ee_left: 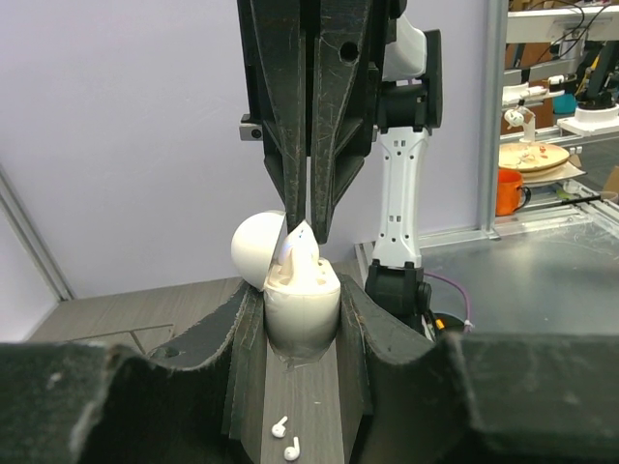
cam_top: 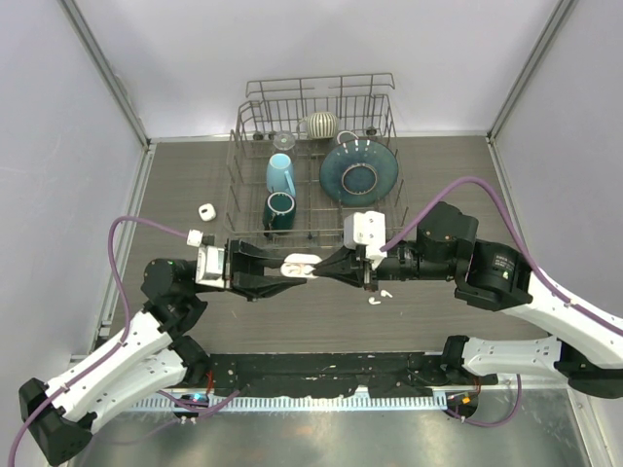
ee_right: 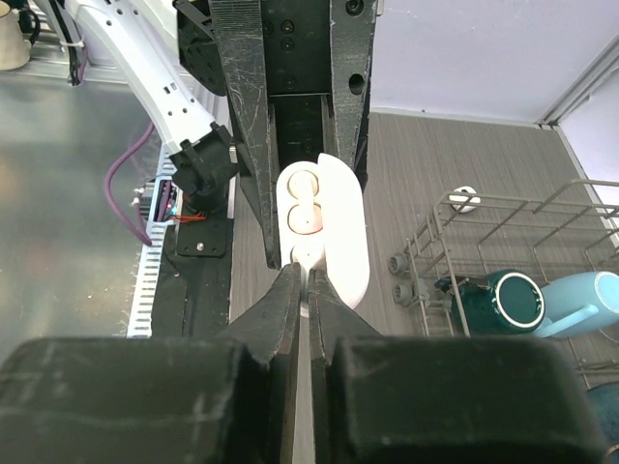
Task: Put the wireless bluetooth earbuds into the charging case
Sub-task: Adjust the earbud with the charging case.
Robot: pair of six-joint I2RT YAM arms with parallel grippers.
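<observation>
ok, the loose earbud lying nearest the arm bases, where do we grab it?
Probably from straight above with the right tool. The earbud lies flat on the table, so only a vertical approach lets the tool straddle it. Pinch across the rounded head, leaving the stem free to go into the charging case.

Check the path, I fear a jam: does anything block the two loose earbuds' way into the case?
Yes: the right pincer sits with closed tips at the mouth of the open case, which the left pincer holds. The earbuds on the table lie uncovered.
</observation>
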